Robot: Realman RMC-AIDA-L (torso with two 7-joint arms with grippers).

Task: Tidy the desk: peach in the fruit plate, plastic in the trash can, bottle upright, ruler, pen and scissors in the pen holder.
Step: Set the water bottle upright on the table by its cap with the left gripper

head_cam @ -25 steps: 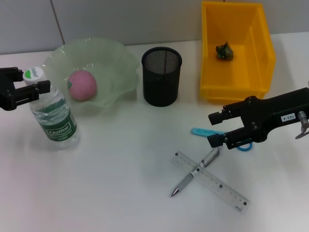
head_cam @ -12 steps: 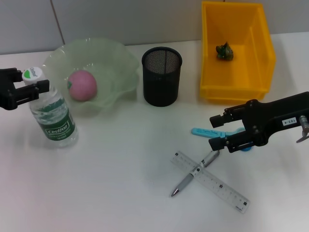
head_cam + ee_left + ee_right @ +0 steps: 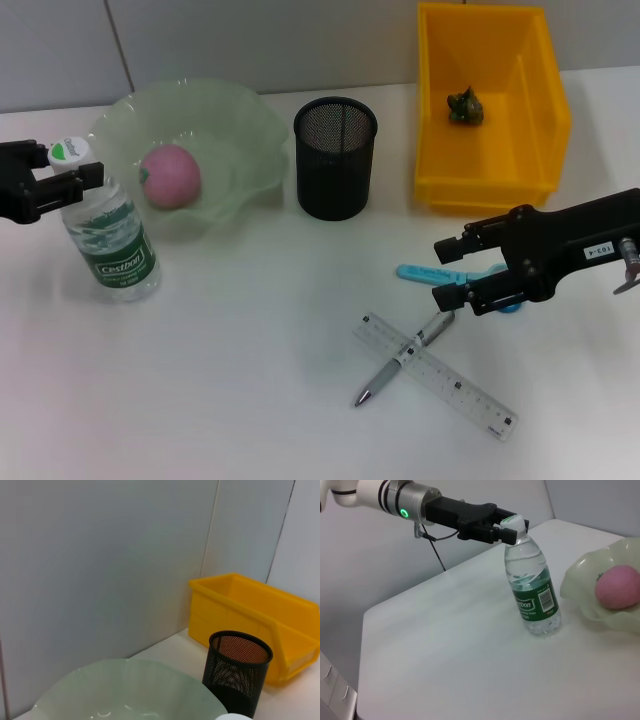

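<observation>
The clear water bottle [image 3: 108, 235] with a green label stands nearly upright at the left, and my left gripper [image 3: 72, 165] is shut on its neck just under the white cap. The right wrist view shows the same hold on the bottle [image 3: 532, 590] by the left gripper [image 3: 495, 527]. The pink peach [image 3: 168, 175] lies in the pale green fruit plate [image 3: 235, 120]. My right gripper [image 3: 452, 270] is open, low over the blue scissors [image 3: 418, 272]. A silver pen [image 3: 398, 360] lies across the clear ruler [image 3: 450, 385]. The black mesh pen holder [image 3: 335, 157] holds nothing I can see. Crumpled plastic [image 3: 465, 105] sits in the yellow bin [image 3: 540, 150].
The yellow bin stands at the back right beside the pen holder, against a grey wall. The left wrist view shows the plate rim [image 3: 125, 690], pen holder [image 3: 237, 672] and bin [image 3: 260, 615]. White tabletop lies open in front of the bottle and left of the pen.
The bottle has stayed nearly upright in my left gripper. My right gripper has stayed over the scissors.
</observation>
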